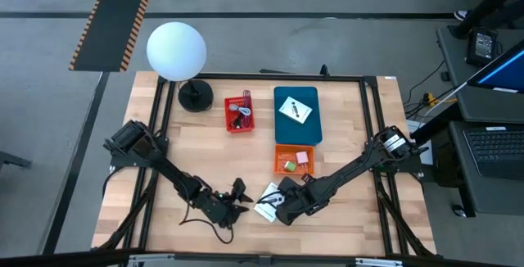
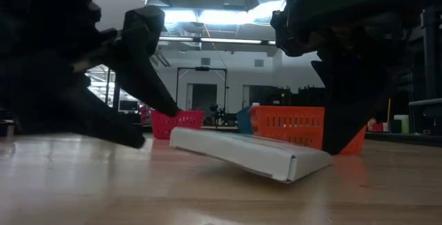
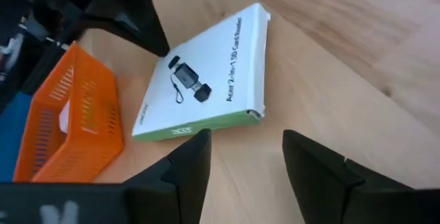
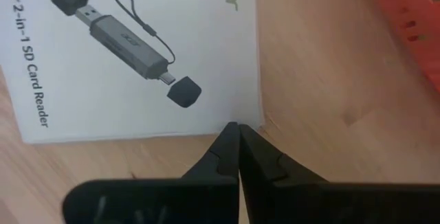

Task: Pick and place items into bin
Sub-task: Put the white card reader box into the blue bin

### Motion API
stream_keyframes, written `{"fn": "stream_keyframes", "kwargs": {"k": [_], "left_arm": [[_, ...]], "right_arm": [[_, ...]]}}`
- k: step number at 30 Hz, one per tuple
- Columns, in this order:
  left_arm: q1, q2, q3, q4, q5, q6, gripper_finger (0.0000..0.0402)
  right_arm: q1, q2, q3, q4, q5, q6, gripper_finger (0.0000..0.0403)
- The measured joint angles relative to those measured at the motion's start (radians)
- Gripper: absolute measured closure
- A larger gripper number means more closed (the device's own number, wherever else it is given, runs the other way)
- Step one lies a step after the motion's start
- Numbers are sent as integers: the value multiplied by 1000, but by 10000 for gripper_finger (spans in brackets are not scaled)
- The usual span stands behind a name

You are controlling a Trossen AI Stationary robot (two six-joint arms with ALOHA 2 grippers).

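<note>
Fingers of the left gripper stood parted and empty just short of the white card reader box, grasping nothing, seemingly lined up to straddle its green-edged near side. Fingers of the right gripper were clenched together with nothing between them, their joined tip touching the box's corner, probably to brace or nudge it for the other arm. That flat carton, smooth glossy cardboard printed with a black and grey USB reader, sat tilted in the low view, one edge raised off the pale grained wooden desk, which would make it easier to pinch. Just beyond the box stood the orange bin, a perforated plastic basket already holding a green cube and a pink square. Farther beyond lay a blue tray carrying a second white card, and beside that a red mesh basket with cables. Well apart from the box rose the round matte white globe lamp on its black base
</note>
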Motion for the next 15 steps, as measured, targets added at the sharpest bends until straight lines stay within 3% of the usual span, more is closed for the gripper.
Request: {"fn": "stream_keyframes", "kwargs": {"k": [15], "left_arm": [[4, 87, 81, 3, -73, 69, 224]], "right_arm": [[0, 1, 0, 7, -1, 0, 403]]}}
